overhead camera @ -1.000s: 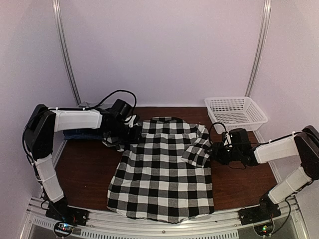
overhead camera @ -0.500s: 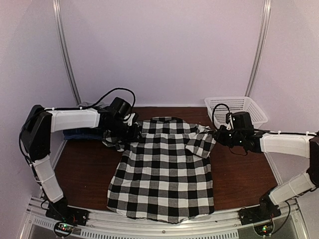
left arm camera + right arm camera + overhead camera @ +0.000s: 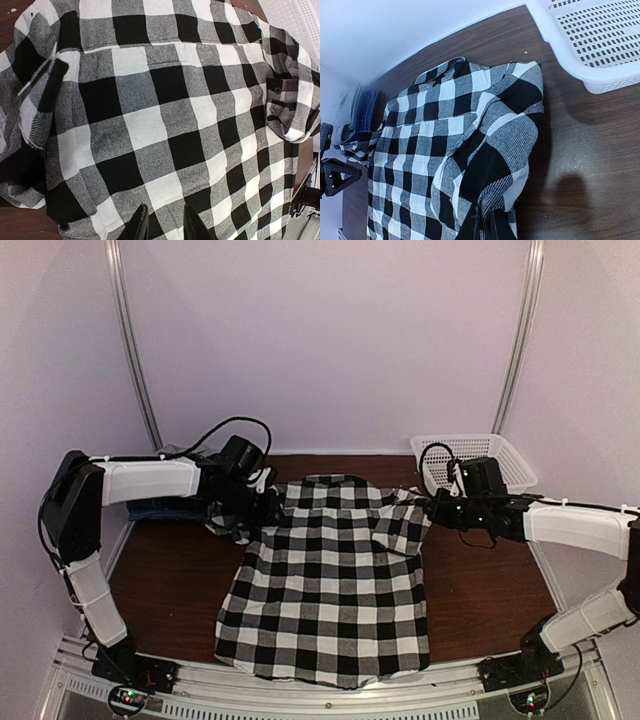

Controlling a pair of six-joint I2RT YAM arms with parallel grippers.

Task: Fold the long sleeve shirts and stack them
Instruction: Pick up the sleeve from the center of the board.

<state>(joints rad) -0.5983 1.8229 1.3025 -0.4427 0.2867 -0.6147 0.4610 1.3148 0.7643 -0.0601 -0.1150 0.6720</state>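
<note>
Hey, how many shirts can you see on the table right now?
3: the plaid shirt spread mid-table, plus a folded blue shirt and a grey shirt piled at the far left. That pile is partly covered, so more may be hidden.

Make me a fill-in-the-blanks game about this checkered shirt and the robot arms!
The plaid shirt is black and ____.
The table under it is ____.
The right gripper pinches the ____.
The white basket sits in the far ____ corner.
Missing words: white, brown, shirt, right.
</note>
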